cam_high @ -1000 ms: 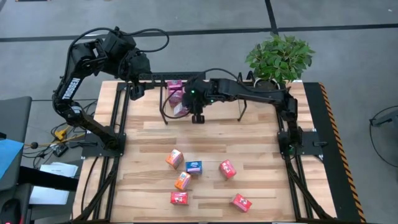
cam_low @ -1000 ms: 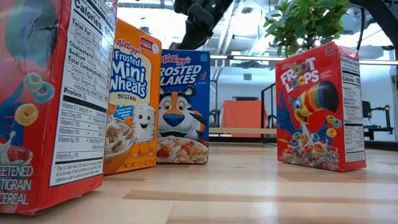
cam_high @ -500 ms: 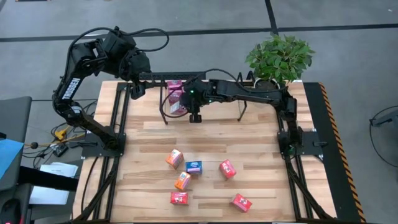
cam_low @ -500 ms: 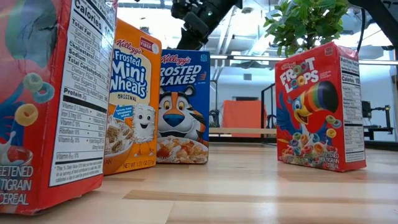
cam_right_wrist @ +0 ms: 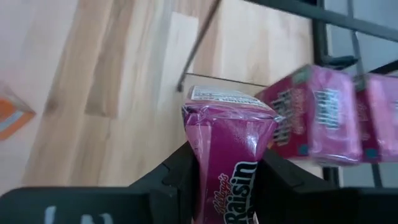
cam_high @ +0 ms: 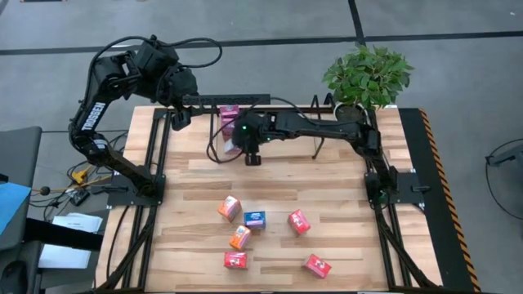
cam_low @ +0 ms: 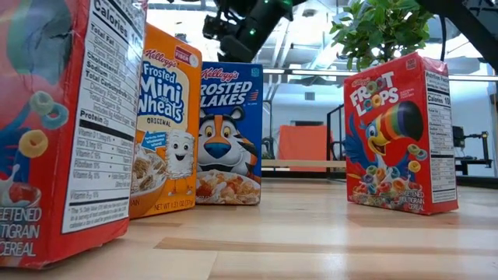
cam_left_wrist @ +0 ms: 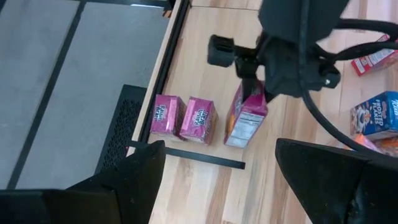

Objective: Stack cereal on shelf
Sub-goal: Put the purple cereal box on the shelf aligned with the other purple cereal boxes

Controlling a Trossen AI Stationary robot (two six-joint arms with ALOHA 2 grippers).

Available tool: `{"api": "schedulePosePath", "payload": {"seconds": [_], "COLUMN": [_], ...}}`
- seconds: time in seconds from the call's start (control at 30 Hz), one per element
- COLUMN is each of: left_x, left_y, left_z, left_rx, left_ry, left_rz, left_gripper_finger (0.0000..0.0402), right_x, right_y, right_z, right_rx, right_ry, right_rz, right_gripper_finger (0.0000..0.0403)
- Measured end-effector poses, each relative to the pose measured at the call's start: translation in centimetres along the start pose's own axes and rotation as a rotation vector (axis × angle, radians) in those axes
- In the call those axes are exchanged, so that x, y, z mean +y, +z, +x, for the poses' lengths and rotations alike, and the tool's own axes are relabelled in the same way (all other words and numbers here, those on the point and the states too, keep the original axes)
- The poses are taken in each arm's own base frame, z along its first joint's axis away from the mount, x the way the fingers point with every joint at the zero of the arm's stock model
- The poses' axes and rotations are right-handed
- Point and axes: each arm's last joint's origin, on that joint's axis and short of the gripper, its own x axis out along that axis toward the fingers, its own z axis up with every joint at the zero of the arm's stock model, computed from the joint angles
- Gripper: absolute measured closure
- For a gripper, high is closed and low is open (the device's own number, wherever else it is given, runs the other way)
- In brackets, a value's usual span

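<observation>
1. The right end effector [cam_right_wrist: 227, 180] is clenched on a magenta raisin carton [cam_right_wrist: 231, 152]; its two dark fingers press the carton's glossy, slightly creased sides. In the left wrist view the carton [cam_left_wrist: 247, 115] hangs tilted under that end effector [cam_left_wrist: 258, 87].
2. Just beside the held carton, toward the desk's far edge, two more magenta cartons [cam_left_wrist: 185, 118] stand side by side and touching, inside the shelf [cam_high: 245, 101], a frame of thin black rods.
3. A thin black rod of the shelf [cam_left_wrist: 205, 158] lies on the desk just beside these cartons.
4. The desk [cam_high: 327, 188] is pale wooden planks edged by a thicker black frame.
5. The left end effector [cam_left_wrist: 217, 180] has its fingers spread with nothing between them, raised over the desk's far left corner, above and apart from the shelf.
6. Well apart from the right end effector, on the near half of the desk, lie six loose cartons: two orange ones [cam_high: 230, 207], a blue one [cam_high: 255, 219], and three red ones.
7. A potted plant [cam_high: 366, 77] stands at the far right corner.
8. In the low view, the big Frosted Flakes box [cam_low: 228, 134] and its neighbours hide part of the shelf; the right arm shows only above them.
</observation>
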Motion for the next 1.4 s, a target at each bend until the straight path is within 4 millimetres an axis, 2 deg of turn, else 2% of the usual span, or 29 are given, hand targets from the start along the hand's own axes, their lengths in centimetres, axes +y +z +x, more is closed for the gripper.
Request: {"api": "schedulePosePath", "payload": {"seconds": [0.27,0.57,0.73,1.23,1.4], "left_x": [0.0,0.0,0.0,0.0,0.0], "left_y": [0.0,0.0,0.0,0.0,0.0], "left_z": [0.0,0.0,0.0,0.0,0.0], "left_rx": [0.001,0.001,0.001,0.001,0.002], "left_ry": [0.003,0.002,0.002,0.002,0.002], "left_rz": [0.005,-0.001,-0.001,-0.004,-0.004], "left_gripper_finger": [0.0105,0.0105,0.0105,0.0105,0.0105], "right_x": [0.1,-0.5,-0.5,-1.4,-1.5], "right_y": [-0.1,-0.3,-0.3,-0.2,-0.1], "right_z": [0.1,0.1,0.1,0.1,-0.4], "right_rx": [0.009,0.016,0.010,-0.026,0.004], "right_ry": [0.005,-0.003,-0.006,-0.035,-0.138], "right_rz": [0.007,0.026,0.036,0.084,0.081], "right_gripper_finger": [0.0254,0.0197,0.0181,0.0168,0.0168]}}
